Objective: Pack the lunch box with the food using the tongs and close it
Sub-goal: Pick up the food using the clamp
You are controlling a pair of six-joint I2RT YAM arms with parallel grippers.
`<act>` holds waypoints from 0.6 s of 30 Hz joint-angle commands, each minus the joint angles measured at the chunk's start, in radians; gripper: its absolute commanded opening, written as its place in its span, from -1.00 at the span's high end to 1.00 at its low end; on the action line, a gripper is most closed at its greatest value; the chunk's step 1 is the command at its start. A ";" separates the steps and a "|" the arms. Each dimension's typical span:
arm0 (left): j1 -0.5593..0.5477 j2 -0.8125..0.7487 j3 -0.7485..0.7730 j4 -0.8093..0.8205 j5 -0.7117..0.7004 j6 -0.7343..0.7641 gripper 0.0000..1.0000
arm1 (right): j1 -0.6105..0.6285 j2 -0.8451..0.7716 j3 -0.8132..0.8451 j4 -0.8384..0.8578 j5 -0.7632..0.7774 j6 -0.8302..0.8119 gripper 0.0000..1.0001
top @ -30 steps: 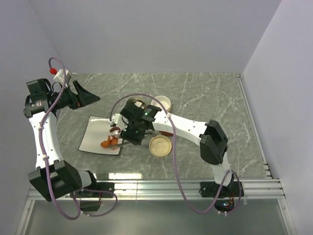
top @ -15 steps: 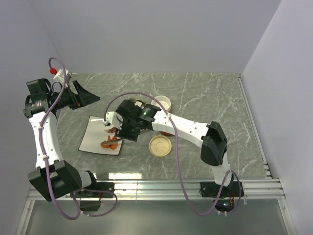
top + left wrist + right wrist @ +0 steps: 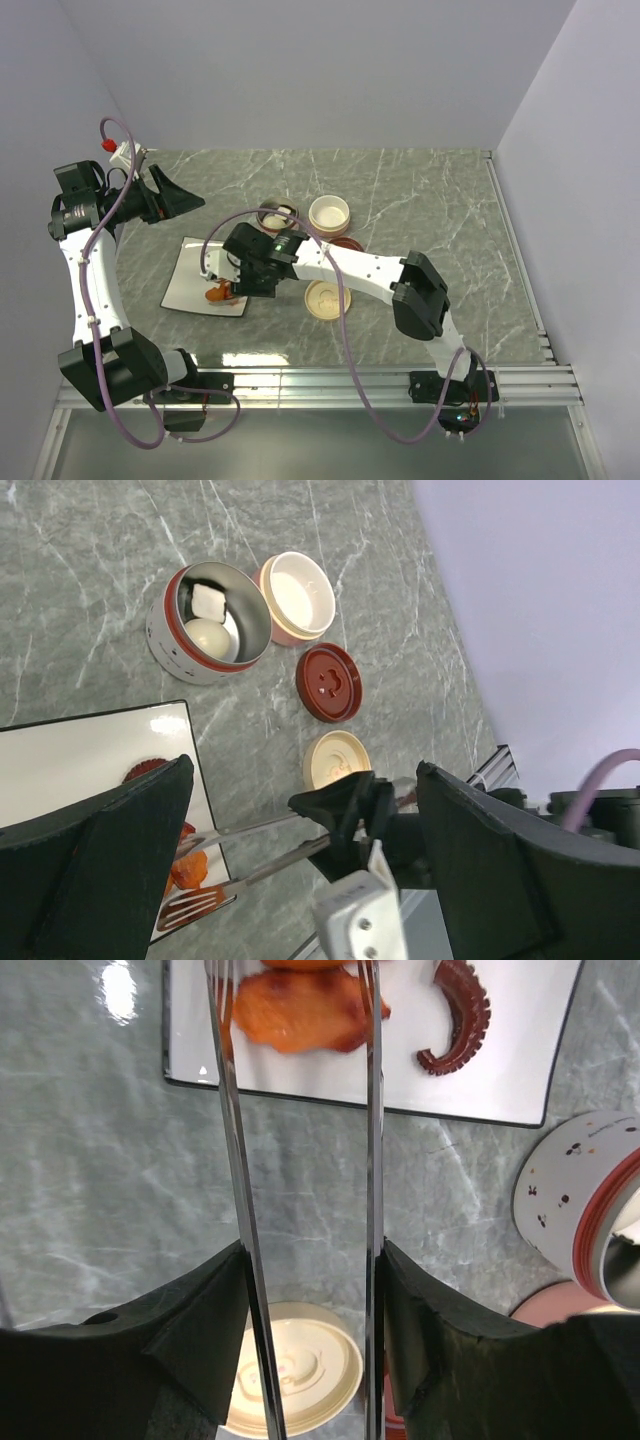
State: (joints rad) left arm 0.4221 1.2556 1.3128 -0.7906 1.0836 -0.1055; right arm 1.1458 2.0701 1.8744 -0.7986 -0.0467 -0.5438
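At twelve o'clock from the right gripper [image 3: 312, 1260], in its own wrist view, an orange fried piece [image 3: 300, 1010] lies on the white square plate [image 3: 500, 1080]. It sits straight along the long axis of the slim silver metal tongs [image 3: 373, 1140]. That gripper's jaws press against the two tong arms. The arms run nearly parallel from six to twelve o'clock, moderately apart, one passing each side of the piece. Their tips leave the top of that view, so I cannot tell whether they touch it. A dark red curled tentacle piece [image 3: 462, 1015] sits at one o'clock. The round red-banded metal lunch box [image 3: 560, 1200], holding a white egg-like ball [image 3: 205, 637], stands off the plate at three o'clock. The left gripper [image 3: 302, 770] hangs spread wide and empty, farther off, so the squeeze looks to be the right arm's job.
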 commanded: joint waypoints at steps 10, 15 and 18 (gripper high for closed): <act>0.010 -0.016 0.003 0.008 0.018 0.029 -0.99 | 0.003 0.053 0.064 0.053 0.045 -0.056 -0.10; 0.014 -0.015 0.006 0.001 0.016 0.036 -0.99 | 0.003 0.077 0.089 0.041 0.068 -0.064 -0.05; 0.015 -0.013 0.005 0.001 0.018 0.035 -0.99 | 0.002 0.085 0.104 0.032 0.067 -0.064 0.05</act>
State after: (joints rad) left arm 0.4294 1.2556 1.3128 -0.7914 1.0836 -0.0902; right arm 1.1458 2.1502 1.9133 -0.7815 -0.0051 -0.5976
